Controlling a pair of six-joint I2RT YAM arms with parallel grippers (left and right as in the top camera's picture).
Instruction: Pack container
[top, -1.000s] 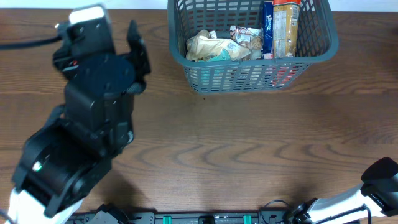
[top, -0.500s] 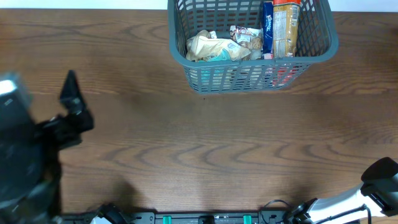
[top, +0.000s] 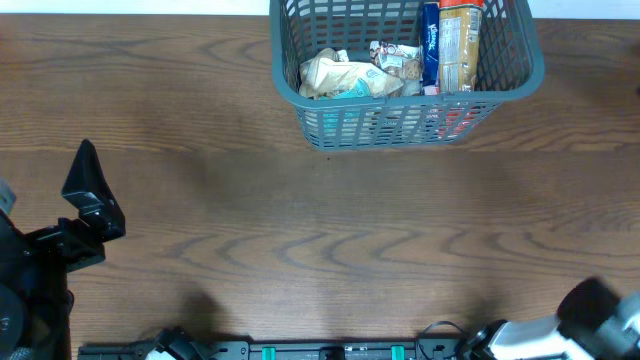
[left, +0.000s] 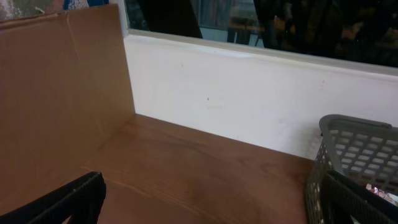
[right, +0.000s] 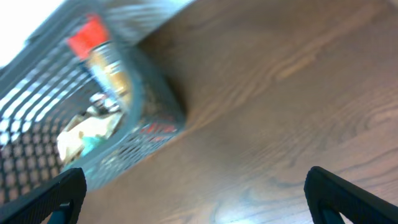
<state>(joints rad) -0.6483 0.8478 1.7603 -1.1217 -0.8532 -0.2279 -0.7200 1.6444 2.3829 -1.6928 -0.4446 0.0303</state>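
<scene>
The container (top: 400, 122), a dark grey slotted basket, stands at the back of the table, right of centre. It holds a crumpled pale packet (top: 340, 76), a small packet (top: 396, 58), a blue packet (top: 430, 45) and a tan packet (top: 461, 40) on end. My left gripper (left: 211, 200) is open and empty, high over the table's left edge, far from the container (left: 357, 163); overhead shows one black finger (top: 88, 185). My right gripper (right: 194, 186) is open and empty above the wood, facing the container (right: 37, 127).
A brown cardboard panel (left: 56, 93) stands at the table's left side, with a white wall (left: 249, 93) behind. A black rail (top: 300, 350) runs along the front edge. The right arm (top: 600, 312) shows blurred at the bottom right corner.
My left arm has pulled back from beside the container to the lower left edge of the table, its jaws opening wider on the way. The right arm has risen slightly and turned at the bottom right.
</scene>
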